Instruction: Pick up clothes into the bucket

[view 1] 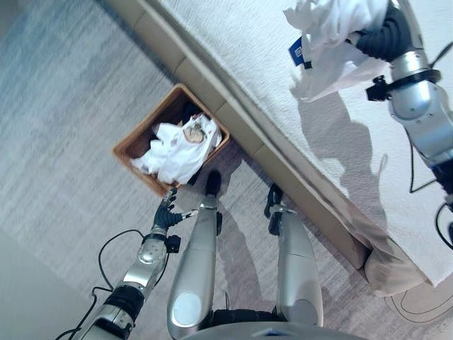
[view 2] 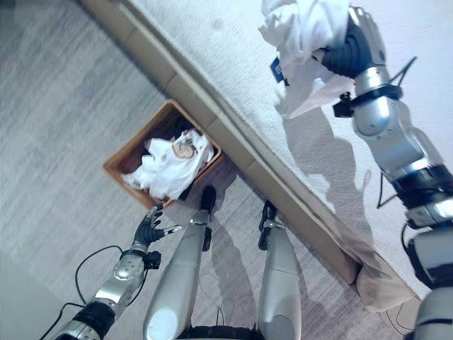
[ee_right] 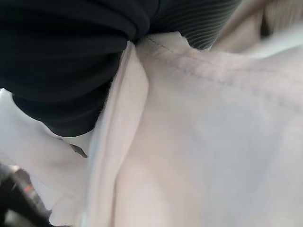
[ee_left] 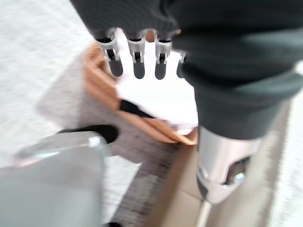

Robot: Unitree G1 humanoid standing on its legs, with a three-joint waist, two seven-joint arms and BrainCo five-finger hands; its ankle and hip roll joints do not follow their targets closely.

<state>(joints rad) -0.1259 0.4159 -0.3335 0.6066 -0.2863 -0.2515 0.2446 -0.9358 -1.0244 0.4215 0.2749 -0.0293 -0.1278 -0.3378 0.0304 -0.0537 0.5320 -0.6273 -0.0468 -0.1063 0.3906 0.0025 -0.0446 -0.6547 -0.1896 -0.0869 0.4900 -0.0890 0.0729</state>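
A brown wicker basket [view 1: 129, 145] stands on the carpet against the bed's base, with white clothes [view 1: 177, 150] and a dark piece heaped in it. My left hand [view 1: 164, 214] hangs just short of the basket's near corner with straight fingers [ee_left: 137, 64] and holds nothing. My right hand [view 1: 386, 35] is raised over the bed, shut on a bunched white garment [view 1: 329, 35] with a blue tag. The garment hangs clear of the bedcover and throws a shadow on it. The same cloth [ee_right: 213, 142] covers that hand's fingers in the right wrist view.
The white bed [view 1: 248, 42] runs across the upper right, with its beige base [view 1: 233, 117] along the basket's far side. Grey carpet [view 1: 64, 106] spreads to the left of the basket. A beige corner of the bedcover hangs down at the bed's lower right end.
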